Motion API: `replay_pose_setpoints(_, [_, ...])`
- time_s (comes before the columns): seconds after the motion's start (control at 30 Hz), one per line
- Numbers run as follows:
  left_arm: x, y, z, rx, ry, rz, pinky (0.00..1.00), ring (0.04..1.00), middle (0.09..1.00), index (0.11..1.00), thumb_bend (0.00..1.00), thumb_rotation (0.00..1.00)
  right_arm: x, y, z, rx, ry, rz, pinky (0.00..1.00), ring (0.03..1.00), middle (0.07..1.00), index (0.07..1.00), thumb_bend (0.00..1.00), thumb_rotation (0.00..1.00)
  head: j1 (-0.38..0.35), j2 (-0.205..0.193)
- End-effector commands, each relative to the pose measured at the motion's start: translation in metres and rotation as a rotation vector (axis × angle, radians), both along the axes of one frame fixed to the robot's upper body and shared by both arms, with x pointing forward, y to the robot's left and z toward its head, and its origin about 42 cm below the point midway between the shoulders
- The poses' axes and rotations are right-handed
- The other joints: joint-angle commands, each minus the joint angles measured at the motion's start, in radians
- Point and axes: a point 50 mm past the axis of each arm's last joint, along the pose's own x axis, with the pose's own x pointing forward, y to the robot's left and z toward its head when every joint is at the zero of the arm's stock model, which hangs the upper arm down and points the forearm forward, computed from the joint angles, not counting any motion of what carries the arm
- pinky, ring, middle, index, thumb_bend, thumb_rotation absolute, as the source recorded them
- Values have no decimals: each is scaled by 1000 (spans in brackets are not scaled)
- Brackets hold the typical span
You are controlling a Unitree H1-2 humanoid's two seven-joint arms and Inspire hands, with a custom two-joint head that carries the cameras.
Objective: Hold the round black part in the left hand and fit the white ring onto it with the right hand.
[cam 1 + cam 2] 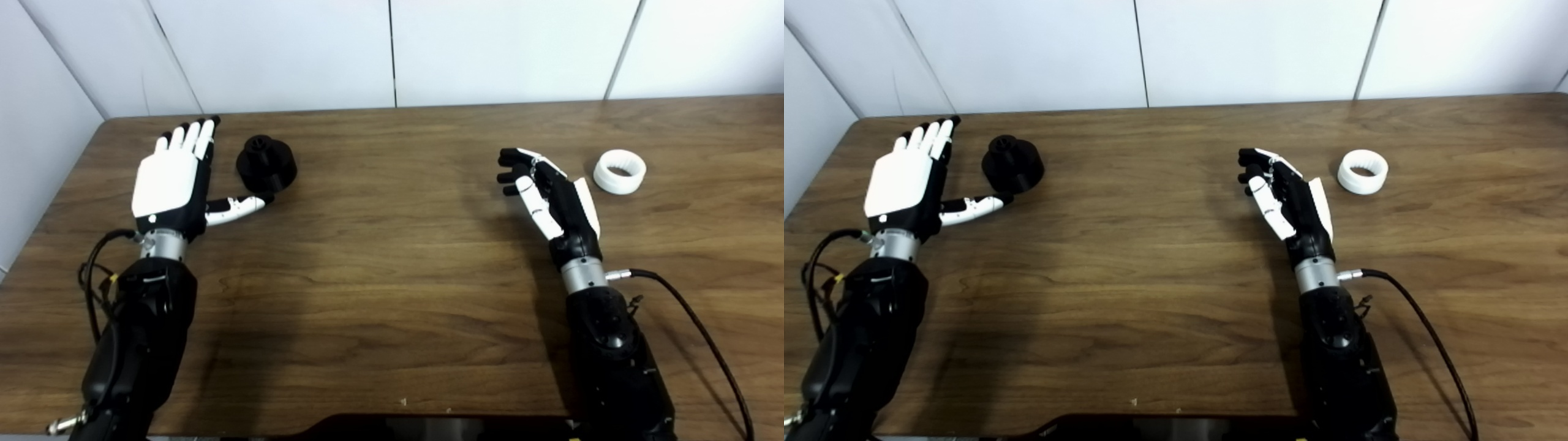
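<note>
While unheld, white ring [619,171] tableside.

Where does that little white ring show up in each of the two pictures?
Left eye view: the white ring lies on the table at the right, just beyond the right hand.
Right eye view: the same ring sits a bit nearer the picture's middle.
Shared landmark: the right hand, with the ring just past it on the outer side.

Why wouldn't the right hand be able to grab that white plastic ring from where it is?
It probably can. The right hand is open beside the white plastic ring, with only bare wooden table between them.
</note>
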Motion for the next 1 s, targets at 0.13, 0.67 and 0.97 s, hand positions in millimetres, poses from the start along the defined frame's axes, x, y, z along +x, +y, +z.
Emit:
replay_pose_setpoints(0.13, [30, 11, 33, 26, -120, 10, 1000, 1000, 1000, 1000, 1000, 658, 1, -4, -2, -29, -18, -2, 654, 696, 757, 745, 419, 792, -2, 2])
replay_pose_setpoints(0.67, [56, 8, 29, -63, -79, -1, 1000, 1000, 932, 972, 1000, 637, 1, -4, 1, -41, -32, -12, 631, 678, 754, 741, 396, 800, -10, 6])
replay_pose_setpoints(0.97, [62, 2, 24, -93, -41, -23, 1000, 1000, 932, 976, 1000, 645, 1, -4, 2, -39, -29, -9, 641, 692, 758, 737, 402, 788, -18, 8])
